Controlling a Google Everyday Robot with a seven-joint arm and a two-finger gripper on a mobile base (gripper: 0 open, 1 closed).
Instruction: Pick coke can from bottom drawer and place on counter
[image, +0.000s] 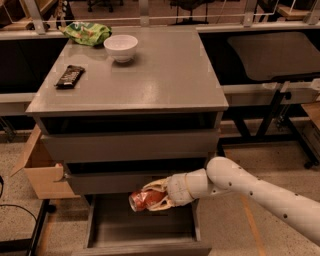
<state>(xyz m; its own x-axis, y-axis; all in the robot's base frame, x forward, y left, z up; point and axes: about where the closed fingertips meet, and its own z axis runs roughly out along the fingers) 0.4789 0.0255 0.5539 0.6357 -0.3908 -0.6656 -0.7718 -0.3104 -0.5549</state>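
Note:
The red coke can lies sideways between the fingers of my gripper, which is shut on it and holds it above the open bottom drawer, just below the middle drawer's front. My white arm reaches in from the lower right. The grey counter is the cabinet's top, well above the can.
On the counter stand a white bowl, a dark candy bar and a green snack bag. An open cardboard box sits left of the cabinet. A dark table and its legs stand to the right.

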